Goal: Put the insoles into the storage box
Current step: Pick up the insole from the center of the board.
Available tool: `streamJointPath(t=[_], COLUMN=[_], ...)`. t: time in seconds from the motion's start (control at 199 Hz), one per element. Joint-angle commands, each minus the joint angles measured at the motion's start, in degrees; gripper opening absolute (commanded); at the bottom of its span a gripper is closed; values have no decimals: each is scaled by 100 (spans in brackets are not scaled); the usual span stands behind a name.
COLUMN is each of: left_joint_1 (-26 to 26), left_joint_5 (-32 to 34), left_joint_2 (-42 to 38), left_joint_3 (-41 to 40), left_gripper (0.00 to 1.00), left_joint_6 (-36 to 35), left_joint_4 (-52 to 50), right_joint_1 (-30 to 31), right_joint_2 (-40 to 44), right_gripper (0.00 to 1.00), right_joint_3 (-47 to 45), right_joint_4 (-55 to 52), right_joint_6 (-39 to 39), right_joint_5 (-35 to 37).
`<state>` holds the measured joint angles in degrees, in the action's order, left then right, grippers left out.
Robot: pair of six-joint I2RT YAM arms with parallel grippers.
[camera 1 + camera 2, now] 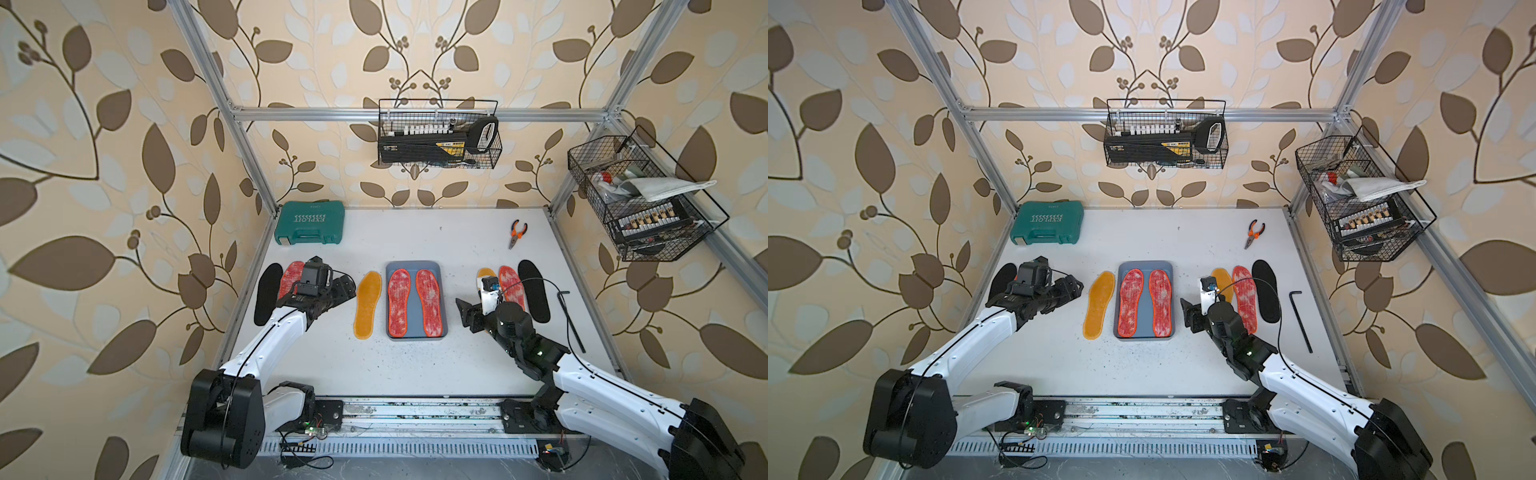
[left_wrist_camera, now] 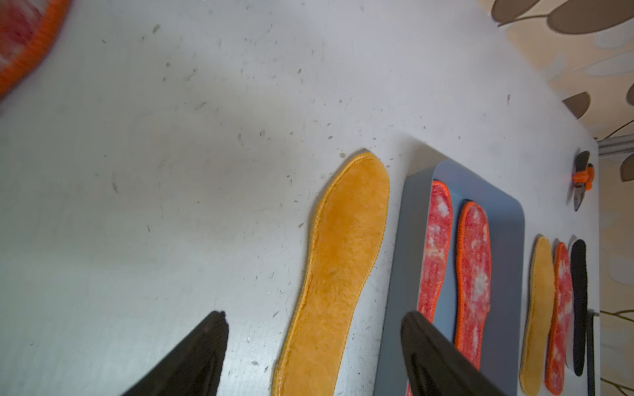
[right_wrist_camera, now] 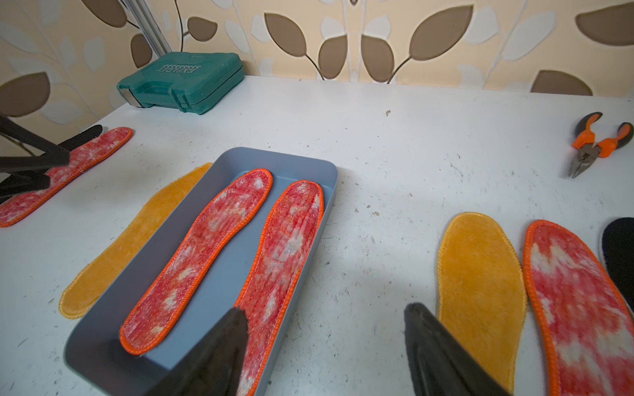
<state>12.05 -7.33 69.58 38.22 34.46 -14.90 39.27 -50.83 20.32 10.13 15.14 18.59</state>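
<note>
The blue-grey storage box [image 1: 416,267] lies mid-table with two red-white insoles [image 1: 399,302] [image 1: 430,302] side by side in it. A mustard insole [image 1: 368,305] lies just left of the box. At far left lie a black insole [image 1: 267,293] and a red-white one [image 1: 291,278], partly under my left arm. On the right lie a mustard [image 3: 480,284], a red-white [image 1: 510,286] and a black insole [image 1: 534,295]. My left gripper [image 1: 347,289] [image 2: 315,314] hangs open and empty above the left mustard insole. My right gripper [image 1: 465,313] [image 3: 326,308] is open and empty over the table by the box's right wall.
A green tool case [image 1: 310,222] sits at the back left. Orange-handled pliers [image 1: 517,233] lie at the back right. A black hex key [image 1: 571,320] lies near the right edge. Two wire baskets [image 1: 438,135] [image 1: 640,199] hang on the frame above the table.
</note>
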Motion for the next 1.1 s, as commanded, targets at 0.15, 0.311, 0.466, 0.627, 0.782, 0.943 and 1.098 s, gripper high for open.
streamJointPath(t=[0.15, 0.311, 0.466, 0.627, 0.782, 0.943, 1.098], left_joint_1=[29, 302, 464, 701, 870, 871, 845], left_joint_5=[-495, -226, -145, 96, 629, 971, 1089], left_joint_2=[744, 1247, 1718, 2043, 2226, 2134, 1664], left_joint_3=[34, 243, 369, 491, 602, 552, 351], left_gripper=[80, 80, 75, 51, 16, 0, 0], left_joint_6=[-444, -579, -509, -374, -121, 35, 91], left_joint_4=[574, 531, 670, 755, 551, 420, 411], right_joint_1=[20, 20, 20, 20, 20, 20, 20], right_joint_2=[-101, -94, -140, -88, -46, -63, -111], right_gripper=[74, 74, 74, 75, 76, 76, 76], right_joint_3=[201, 183, 209, 183, 157, 157, 179], right_joint_4=[5, 32, 21, 37, 52, 67, 42], right_joint_6=[-24, -31, -41, -48, -55, -77, -89], right_joint_5=[-111, -99, -97, -49, -22, -11, 0])
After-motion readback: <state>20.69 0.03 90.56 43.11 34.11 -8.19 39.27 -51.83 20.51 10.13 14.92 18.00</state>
